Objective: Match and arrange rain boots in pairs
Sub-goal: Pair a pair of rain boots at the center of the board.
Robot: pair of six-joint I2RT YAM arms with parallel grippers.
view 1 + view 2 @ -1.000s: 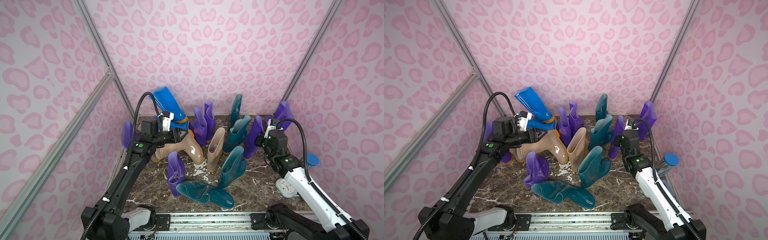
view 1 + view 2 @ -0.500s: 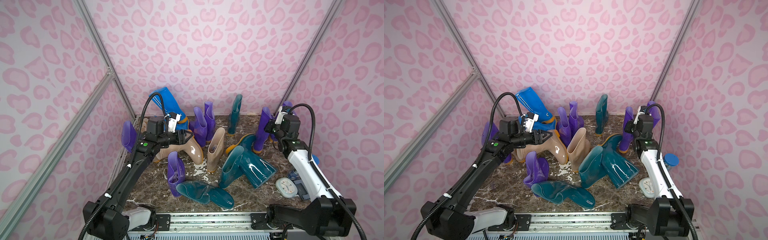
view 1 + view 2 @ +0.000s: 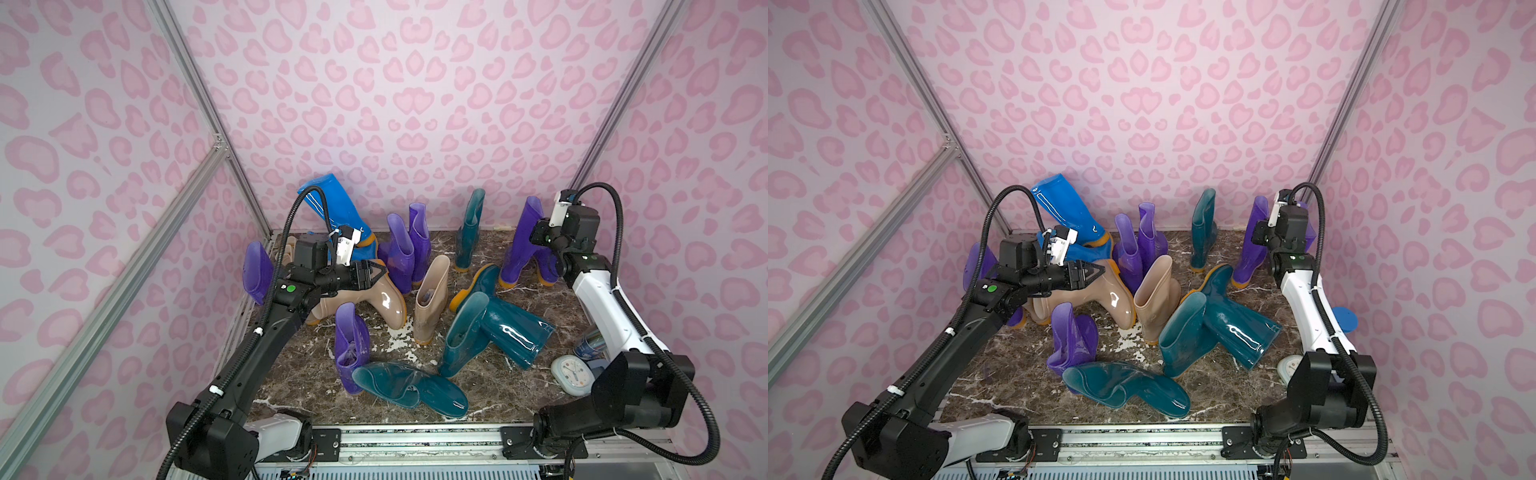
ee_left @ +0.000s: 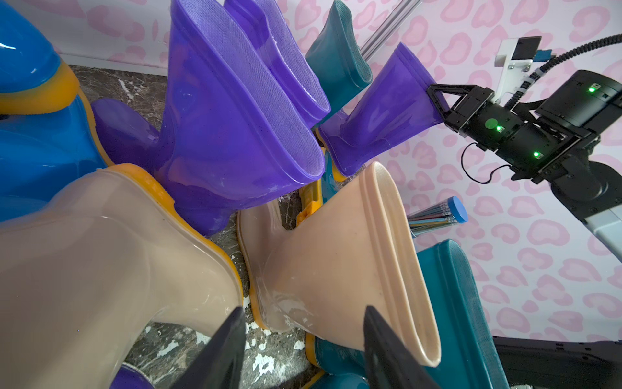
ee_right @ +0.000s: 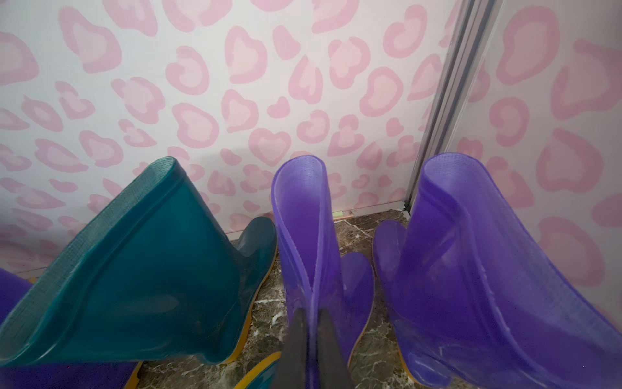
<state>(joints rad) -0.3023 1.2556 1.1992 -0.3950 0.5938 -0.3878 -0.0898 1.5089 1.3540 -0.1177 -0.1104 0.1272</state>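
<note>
The right gripper was clamped tight on the top rim of a purple boot, with only the thin cuff wall squeezed flat between its jaws. From that pinch the boot hung straight down. Its long axis was vertical, its toe pointed at the back wall, and in a top view its orange sole appeared to sit on the marble table, though contact could not be confirmed. Just beside it, in the back right corner, a second purple boot stood upright facing the same way, with a narrow strip of table between the two feet. A teal boot stood close on the held boot's other side. The next move likely turned on that gap. The held boot already stood parallel to its match, so letting go would probably leave a pair, provided the soft shaft did not sag toward its neighbour. Across the table the left gripper hovered with its jaws about half open and nothing between them. It was over a lying beige boot, and an upright beige boot stood just ahead. The left arm was the nearer one to those two.
</note>
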